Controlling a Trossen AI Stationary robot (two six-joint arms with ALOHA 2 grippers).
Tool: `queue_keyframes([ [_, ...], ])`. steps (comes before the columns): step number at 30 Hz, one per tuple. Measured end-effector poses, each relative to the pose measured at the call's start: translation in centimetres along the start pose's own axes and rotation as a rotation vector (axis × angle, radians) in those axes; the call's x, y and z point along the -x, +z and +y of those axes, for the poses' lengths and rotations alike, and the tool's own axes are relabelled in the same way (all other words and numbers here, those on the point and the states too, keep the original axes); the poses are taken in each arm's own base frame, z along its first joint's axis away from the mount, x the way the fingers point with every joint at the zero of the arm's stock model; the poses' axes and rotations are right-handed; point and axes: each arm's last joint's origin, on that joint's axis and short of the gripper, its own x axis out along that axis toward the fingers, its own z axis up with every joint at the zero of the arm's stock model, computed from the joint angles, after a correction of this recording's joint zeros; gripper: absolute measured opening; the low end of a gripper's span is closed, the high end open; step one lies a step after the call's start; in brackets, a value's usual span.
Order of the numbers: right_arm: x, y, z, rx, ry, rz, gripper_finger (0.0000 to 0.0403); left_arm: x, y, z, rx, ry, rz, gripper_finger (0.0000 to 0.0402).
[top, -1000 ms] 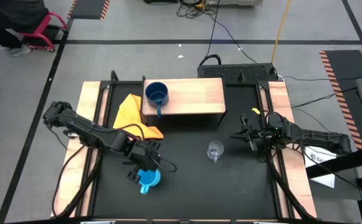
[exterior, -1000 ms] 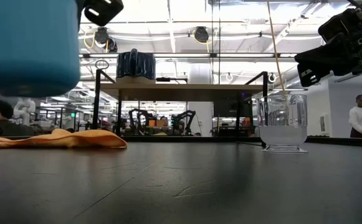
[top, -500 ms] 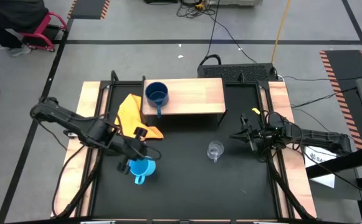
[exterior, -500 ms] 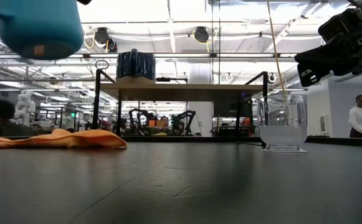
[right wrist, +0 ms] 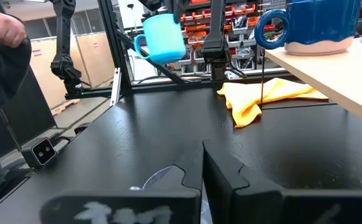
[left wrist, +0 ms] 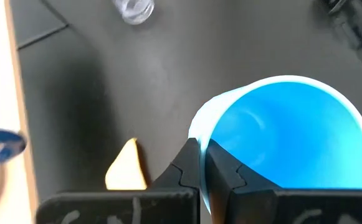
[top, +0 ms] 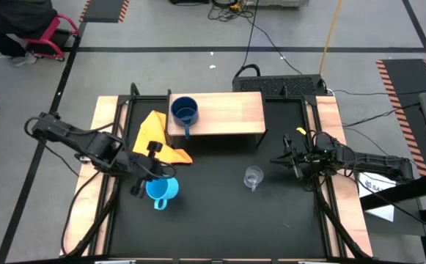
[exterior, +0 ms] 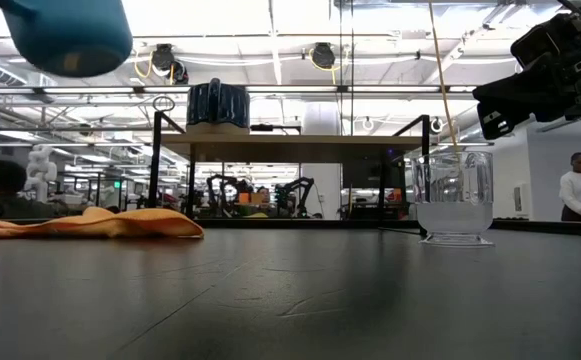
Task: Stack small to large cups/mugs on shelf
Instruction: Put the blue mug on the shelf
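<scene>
Light-wood shelf point(top: 227, 111), clear glass cup point(top: 253, 177), matt black tabletop point(top: 220, 213), yellow cloth point(top: 155, 133)

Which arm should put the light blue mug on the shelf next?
Left. Its gripper is already shut on the light blue mug's rim, holding it above the table. The right gripper waits near the glass cup, though closer to the shelf's bare side.

The light blue mug point(top: 160, 190) is up in the air above the black counter point(top: 220, 220), with its open mouth facing up and its handle sticking out. The left gripper point(top: 148, 170) pinches its rim between the jaws.

The dark blue mug point(top: 185, 111) stands upright on the shelf point(top: 231, 114), near one end.

The clear glass cup point(top: 253, 177) stands upright on the counter, in front of the shelf, well apart from both mugs.
</scene>
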Motion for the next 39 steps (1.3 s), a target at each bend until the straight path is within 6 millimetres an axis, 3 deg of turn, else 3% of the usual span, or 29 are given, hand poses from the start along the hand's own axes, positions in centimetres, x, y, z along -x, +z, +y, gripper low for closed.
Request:
queue_keyframes([
  [16,0.0,0.0,0.0,-0.001,0.0,0.001,0.0,4.7,-2.3,1.2,0.056,0.074,-0.158,0.0004],
  [31,0.0,0.0,0.0,0.003,0.0,0.001,0.0,5.5,-7.4,1.1,0.127,0.061,-0.302,0.0004],
  [39,0.0,0.0,0.0,0.003,0.0,0.001,0.0,4.4,-9.3,0.9,0.148,0.071,-0.316,0.0004],
])
